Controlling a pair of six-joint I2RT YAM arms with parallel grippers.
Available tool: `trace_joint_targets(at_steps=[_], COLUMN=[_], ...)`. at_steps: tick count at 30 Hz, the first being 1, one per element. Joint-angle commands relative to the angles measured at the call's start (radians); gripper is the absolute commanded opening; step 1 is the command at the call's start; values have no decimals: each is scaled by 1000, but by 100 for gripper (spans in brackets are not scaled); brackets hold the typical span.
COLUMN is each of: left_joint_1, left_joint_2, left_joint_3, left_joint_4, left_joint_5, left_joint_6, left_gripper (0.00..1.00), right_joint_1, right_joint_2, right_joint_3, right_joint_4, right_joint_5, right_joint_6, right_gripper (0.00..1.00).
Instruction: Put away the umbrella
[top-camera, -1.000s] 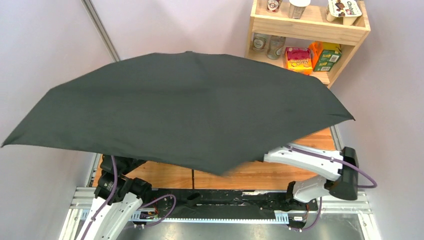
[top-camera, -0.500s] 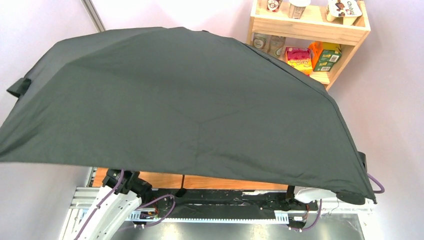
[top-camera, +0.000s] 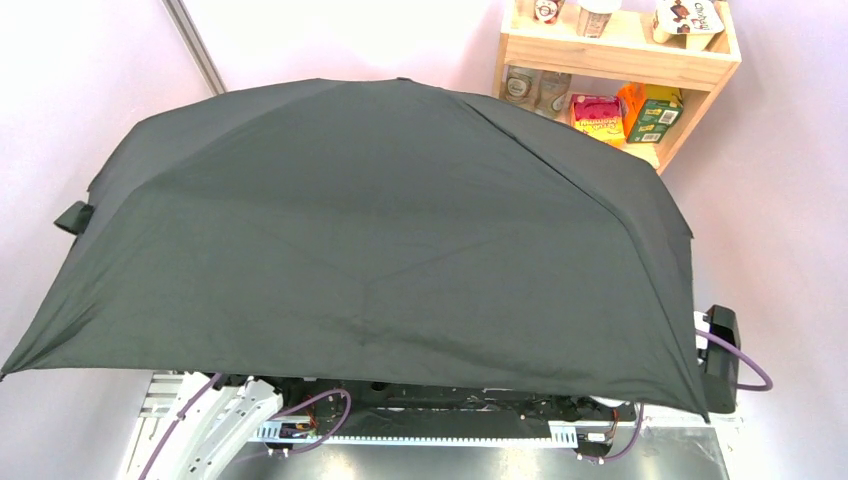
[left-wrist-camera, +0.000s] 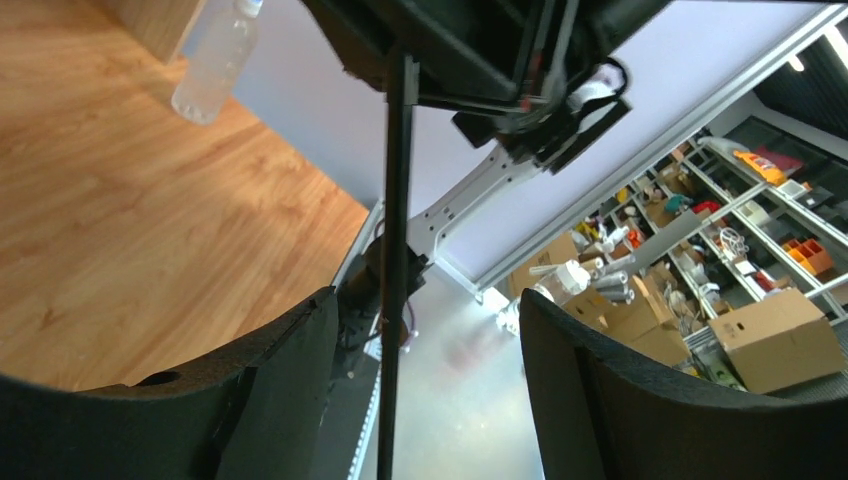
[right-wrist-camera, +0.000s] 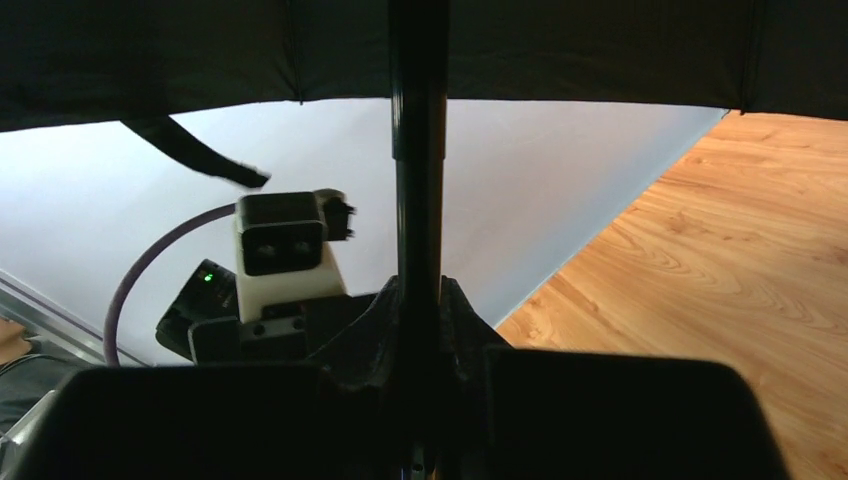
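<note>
Umbrella (top-camera: 380, 250) is open, canopy up, spreading left of and in front of the shelf (top-camera: 620, 60), with its far edge overlapping the shelf's lower left corner. From above, the canopy hides most of the table (left-wrist-camera: 120, 220) and both arms; only the bases and 1 right-arm joint poke out on the near side, away from the shelf. Right gripper (right-wrist-camera: 416, 400) is clenched on the umbrella shaft (right-wrist-camera: 418, 200), which rises straight up from between its 2 fingers to the canopy underside. Left gripper (left-wrist-camera: 425, 300) is released, jaws spread wide; the shaft passes through the gap, nearer 1 finger (left-wrist-camera: 290, 360), touching neither. 1 clear bottle (left-wrist-camera: 215, 60) stands on the table beside the shelf.
</note>
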Motion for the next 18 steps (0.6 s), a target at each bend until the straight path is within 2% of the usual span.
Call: trace_joint_targets(at_steps=[1, 3, 4, 6, 7, 9, 11, 12, 13, 16, 18], left_joint_1=[-2, -2, -4, -4, -2, -2, -2, -2, -2, -2, -4], left_joint_2=[58, 63, 66, 69, 69, 60, 46, 41, 37, 34, 32], left_joint_3=[13, 10, 6, 9, 18, 56, 108, 136, 148, 174, 182], left_joint_4=[-3, -1, -2, -20, -37, -159, -306, -336, -386, -431, -458], left_joint_5=[88, 105, 107, 107, 102, 47, -51, -103, -124, -189, -229], left_joint_6=[57, 59, 59, 72, 94, 156, 245, 291, 310, 358, 375], left_gripper=[74, 73, 68, 47, 24, 1, 0, 0, 0, 0, 0], right_joint_1=[0, -2, -6, -15, -19, -29, -38, -40, -40, -57, -75], right_joint_2=[70, 102, 115, 145, 155, 158, 159, 162, 173, 217, 254], right_joint_3=[127, 159, 176, 212, 225, 235, 241, 248, 279, 319, 365], right_joint_4=[90, 108, 114, 116, 108, 90, 50, 14, -46, -68, -56], right_joint_5=[-61, -71, -82, -108, -116, -99, -27, 3, 72, 154, 156], right_joint_6=[2, 18, 25, 47, 51, 61, 77, 84, 94, 148, 157], right_gripper=[0, 0, 0, 0, 0, 0, 0, 4, 11, 38, 53])
